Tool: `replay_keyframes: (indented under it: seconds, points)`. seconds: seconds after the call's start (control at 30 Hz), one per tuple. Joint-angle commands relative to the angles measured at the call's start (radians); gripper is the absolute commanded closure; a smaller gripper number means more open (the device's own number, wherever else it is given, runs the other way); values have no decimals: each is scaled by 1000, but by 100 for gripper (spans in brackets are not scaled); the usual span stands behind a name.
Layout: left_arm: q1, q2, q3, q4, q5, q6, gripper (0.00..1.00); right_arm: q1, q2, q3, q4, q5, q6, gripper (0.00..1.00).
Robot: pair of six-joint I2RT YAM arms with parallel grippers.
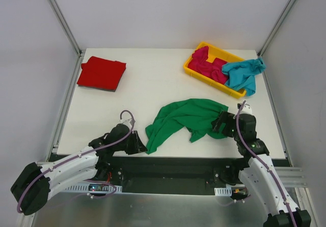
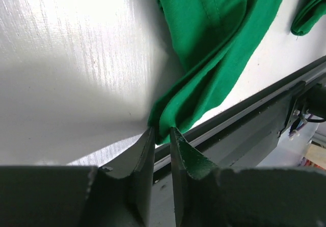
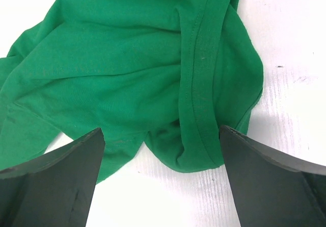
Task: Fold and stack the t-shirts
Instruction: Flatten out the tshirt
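The green t-shirt [image 1: 186,117] lies crumpled at the table's near middle. My left gripper [image 1: 138,144] is at its near left corner, jaws shut on a pinch of the green cloth [image 2: 163,130] by the table's front edge. My right gripper [image 1: 220,123] is open at the shirt's right end, its fingers straddling a hemmed fold [image 3: 196,130] on the table. The red t-shirt [image 1: 102,73] lies folded at the far left. The magenta-pink t-shirt [image 1: 206,65] sits in the tray and the teal t-shirt [image 1: 244,74] hangs over its right end.
A yellow plastic tray [image 1: 189,68] stands at the far right. The table's front edge and a metal rail [image 2: 254,120] run close by my left gripper. Frame posts stand at the far corners.
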Motion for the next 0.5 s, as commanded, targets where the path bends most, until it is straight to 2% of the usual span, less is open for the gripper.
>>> replay_keyframes:
  seconds: [0.0, 0.03, 0.13, 0.2, 0.4, 0.47]
  points:
    - [-17, 22, -8, -4, 7, 10, 86, 3, -5, 7, 32, -13, 11, 4]
    - [-20, 29, -6, -4, 1, 7, 90, 3, -4, 7, 32, -12, 12, 4]
    - [-28, 57, 1, -4, -17, 1, 92, 5, 1, 7, 32, -15, 11, 4]
    - [-31, 83, 8, -4, -32, -14, 100, 3, 2, 8, 32, -13, 10, 4]
    - [-60, 105, 38, -13, -107, -44, 100, 4, -4, 8, 32, -24, 7, 4]
    - [-71, 77, 63, -52, -169, -50, 100, 5, -5, 8, 53, -99, -2, 4]
